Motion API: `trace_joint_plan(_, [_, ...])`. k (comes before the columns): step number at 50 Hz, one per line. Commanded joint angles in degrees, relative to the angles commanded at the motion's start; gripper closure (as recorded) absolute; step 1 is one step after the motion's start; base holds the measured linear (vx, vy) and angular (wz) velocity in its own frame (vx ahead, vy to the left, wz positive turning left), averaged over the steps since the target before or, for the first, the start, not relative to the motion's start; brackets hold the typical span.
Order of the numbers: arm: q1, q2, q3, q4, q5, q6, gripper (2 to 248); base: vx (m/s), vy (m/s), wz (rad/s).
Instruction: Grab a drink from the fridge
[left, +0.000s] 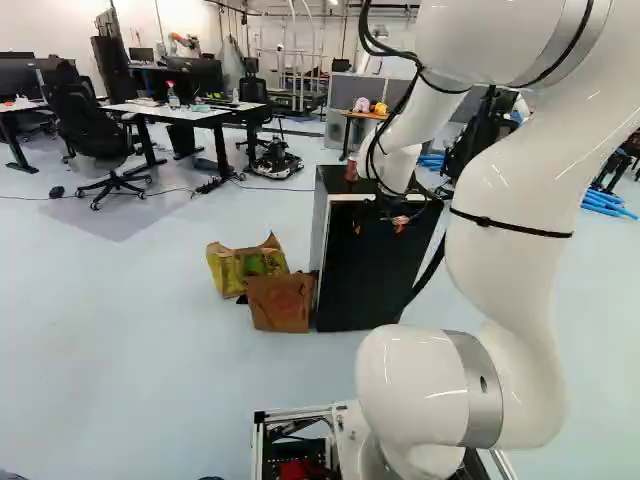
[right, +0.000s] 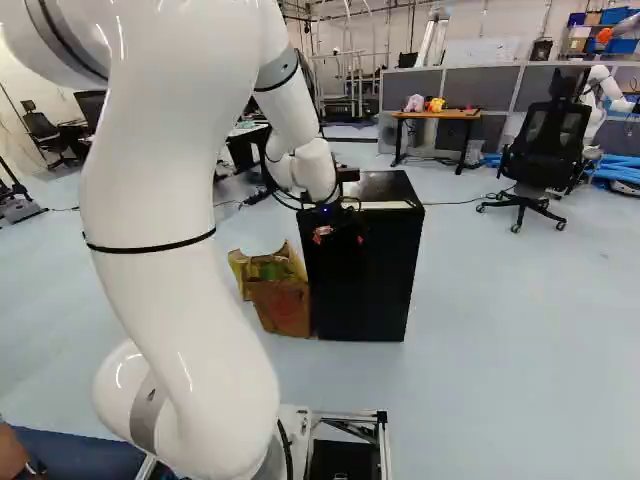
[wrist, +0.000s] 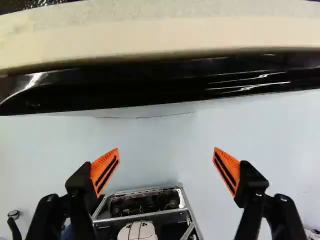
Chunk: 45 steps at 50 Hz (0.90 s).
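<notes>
Claw (right: 341, 236) spread wide, room between fingertips; pale edge (wrist: 165, 37) of fridge (right: 370, 285) ahead.

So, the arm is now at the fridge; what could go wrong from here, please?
The jaws stand open with nothing between them, and might slip off the pale top edge of the fridge. The arm might knock the red can on top. An opening door might catch the brown bag close beside.
</notes>
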Motion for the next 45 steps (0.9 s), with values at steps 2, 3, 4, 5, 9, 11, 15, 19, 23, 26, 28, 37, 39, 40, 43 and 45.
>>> trace_joint_plan(2, [0.1,-0.2,-0.3,0.0,0.0,0.0,3,0.0,0.0,0.0])
trace_joint_plan(3, [0.2,-0.3,-0.4,0.0,0.0,0.0,3,0.0,0.0,0.0])
trace_joint_plan(4, [0.2,-0.4,-0.6,0.0,0.0,0.0,3,0.0,0.0,0.0])
trace_joint_plan(5, [0.3,-0.5,-0.7,0.0,0.0,0.0,3,0.0,0.0,0.0])
trace_joint_plan(9, [0.5,-1.0,-1.2,0.0,0.0,0.0,3,0.0,0.0,0.0])
trace_joint_plan(11, [0.6,-1.2,-1.5,0.0,0.0,0.0,3,0.0,0.0,0.0])
trace_joint_plan(15, [0.8,-1.6,-2.1,0.0,0.0,0.0,3,0.0,0.0,0.0])
trace_joint_plan(19, [1.0,-2.1,-2.6,0.0,0.0,0.0,3,0.0,0.0,0.0])
trace_joint_plan(23, [1.2,-2.5,-3.2,0.0,0.0,0.0,3,0.0,0.0,0.0])
trace_joint_plan(26, [1.3,-2.8,-3.7,0.0,0.0,0.0,3,0.0,0.0,0.0])
trace_joint_plan(28, [1.3,-3.1,-4.0,0.0,0.0,0.0,3,0.0,0.0,0.0])
trace_joint_plan(37, [1.5,-4.0,-5.2,0.0,0.0,0.0,3,0.0,0.0,0.0])
trace_joint_plan(39, [1.5,-4.0,-5.2,0.0,0.0,0.0,3,0.0,0.0,0.0])
trace_joint_plan(40, [1.5,-4.0,-5.2,0.0,0.0,0.0,3,0.0,0.0,0.0])
trace_joint_plan(43, [1.5,-4.0,-5.2,0.0,0.0,0.0,3,0.0,0.0,0.0])
trace_joint_plan(45, [1.5,-4.0,-5.2,0.0,0.0,0.0,3,0.0,0.0,0.0])
